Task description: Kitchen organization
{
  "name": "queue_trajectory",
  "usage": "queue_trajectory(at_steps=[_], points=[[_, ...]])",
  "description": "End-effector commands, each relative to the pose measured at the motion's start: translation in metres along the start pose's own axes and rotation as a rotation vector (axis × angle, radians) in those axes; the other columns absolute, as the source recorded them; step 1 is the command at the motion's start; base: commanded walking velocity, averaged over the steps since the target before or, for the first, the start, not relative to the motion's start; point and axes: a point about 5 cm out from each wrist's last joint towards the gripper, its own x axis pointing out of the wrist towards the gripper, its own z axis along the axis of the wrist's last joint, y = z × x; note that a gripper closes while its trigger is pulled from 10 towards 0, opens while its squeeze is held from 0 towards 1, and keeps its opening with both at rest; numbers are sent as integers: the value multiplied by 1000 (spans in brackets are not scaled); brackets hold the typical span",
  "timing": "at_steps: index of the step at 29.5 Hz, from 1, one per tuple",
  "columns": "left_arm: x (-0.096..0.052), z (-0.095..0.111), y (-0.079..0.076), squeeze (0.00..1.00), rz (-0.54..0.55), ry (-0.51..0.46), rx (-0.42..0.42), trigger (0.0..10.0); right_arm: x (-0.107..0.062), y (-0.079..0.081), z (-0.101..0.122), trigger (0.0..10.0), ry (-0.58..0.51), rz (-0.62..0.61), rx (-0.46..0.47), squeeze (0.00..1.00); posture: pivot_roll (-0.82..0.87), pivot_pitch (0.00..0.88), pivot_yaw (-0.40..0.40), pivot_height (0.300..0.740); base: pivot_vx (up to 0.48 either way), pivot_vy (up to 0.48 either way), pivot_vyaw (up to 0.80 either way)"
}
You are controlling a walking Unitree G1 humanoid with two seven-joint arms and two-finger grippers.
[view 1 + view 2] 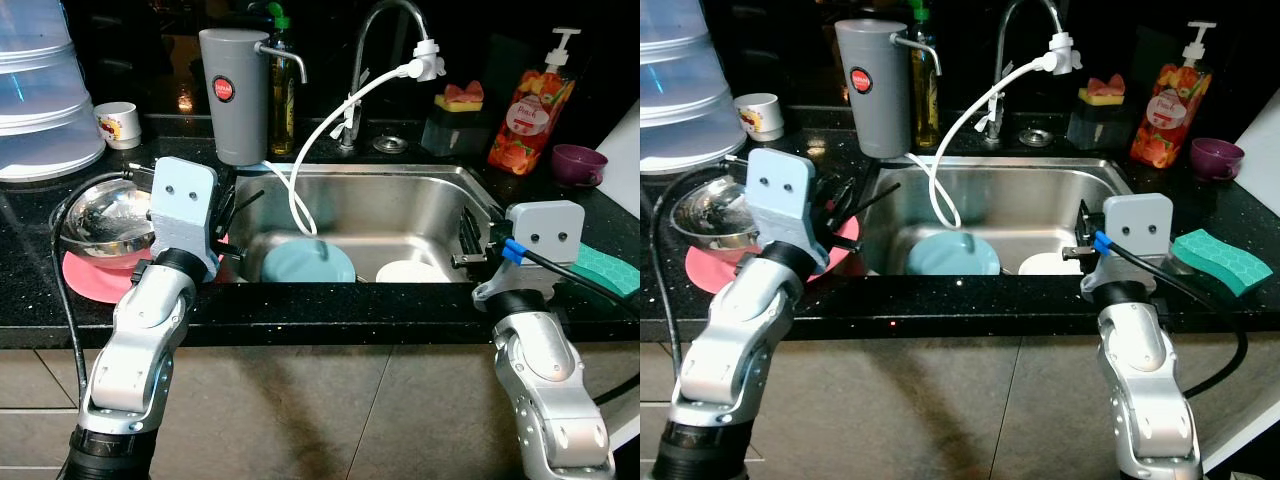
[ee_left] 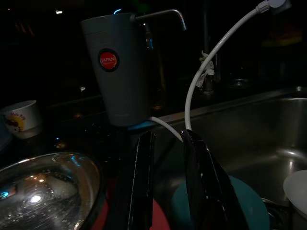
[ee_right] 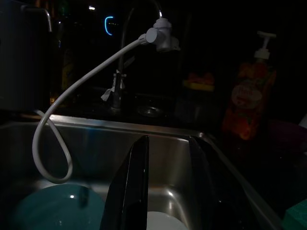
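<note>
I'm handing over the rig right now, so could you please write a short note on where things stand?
Left gripper: open, empty, at the sink's left edge by the steel bowl on the pink plate.
Right gripper: open, empty, at the steel sink's right edge.
In the sink: a teal plate and a white dish.
Done: nothing visibly sorted.
Left: the dishes, likely.

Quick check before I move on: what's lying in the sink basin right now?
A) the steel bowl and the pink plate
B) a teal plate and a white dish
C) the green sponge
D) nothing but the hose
B: a teal plate and a white dish lie on the bottom of the sink; the steel bowl sits on the pink plate on the counter to the left.
</note>
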Motion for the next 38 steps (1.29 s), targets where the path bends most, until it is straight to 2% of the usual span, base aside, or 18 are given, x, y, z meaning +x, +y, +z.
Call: queue_trajectory(at_steps=[1,5,10,11,12,14,15,16,18,19,20,22,23,24,28,30,35,38], points=[[0,-2,1,0,-4,13,1,10000,-2,0,-1,10000,5,-2,1,0,57,146,-40,740,0,0,0],[0,-1,1,0,-7,11,2,10000,-2,1,-1,10000,5,-1,2,0,57,146,-40,740,0,0,0],[4,4,6,0,-60,3,53,10000,0,1,1,10000,-3,2,2,0,62,139,-41,740,0,0,0],[6,5,10,0,-93,26,59,10000,1,1,1,10000,-5,7,1,0,66,135,-41,740,0,0,0],[8,12,21,0,-160,39,78,10000,3,2,4,10000,-13,30,-1,0,71,136,-41,740,0,0,0],[9,15,27,0,-203,67,90,10000,5,4,5,10000,-18,58,3,0,76,135,-41,740,0,0,0],[9,23,42,0,-240,75,159,10000,9,9,9,10000,-29,128,15,0,90,135,-41,740,0,0,0],[8,27,51,0,-265,94,177,10000,11,15,13,10000,-35,183,35,0,96,135,-43,740,0,0,0],[7,30,57,0,-280,111,199,10000,12,20,15,10000,-38,231,52,0,99,134,-44,740,0,0,0],[4,29,65,0,-307,181,242,10000,14,30,19,10000,-49,298,90,0,104,134,-44,740,0,0,0],[4,29,65,0,-307,181,242,10000,14,30,19,10000,-49,298,90,0,104,134,-44,740,0,0,0],[-2,27,76,0,-349,269,292,10000,16,42,25,10000,-58,388,155,0,114,134,-47,740,0,0,0],[-11,28,84,0,-398,323,233,10000,18,51,31,10000,-74,450,201,0,121,134,-50,740,0,0,0],[-11,28,84,0,-398,323,233,10000,18,51,31,10000,-74,450,201,0,121,134,-50,740,0,0,0],[-26,37,104,0,-491,380,236,10000,27,65,41,10000,-108,535,268,0,148,136,-69,740,0,0,0],[-28,40,109,0,-525,387,241,10000,29,68,42,10000,-114,553,277,0,156,134,-77,740,0,0,0],[-22,44,121,0,-611,401,230,10000,35,75,48,10000,-131,593,305,0,164,131,-82,740,0,0,0],[-10,35,128,0,-650,456,235,10000,37,77,49,10000,-132,617,315,0,164,132,-81,740,0,0,0]])
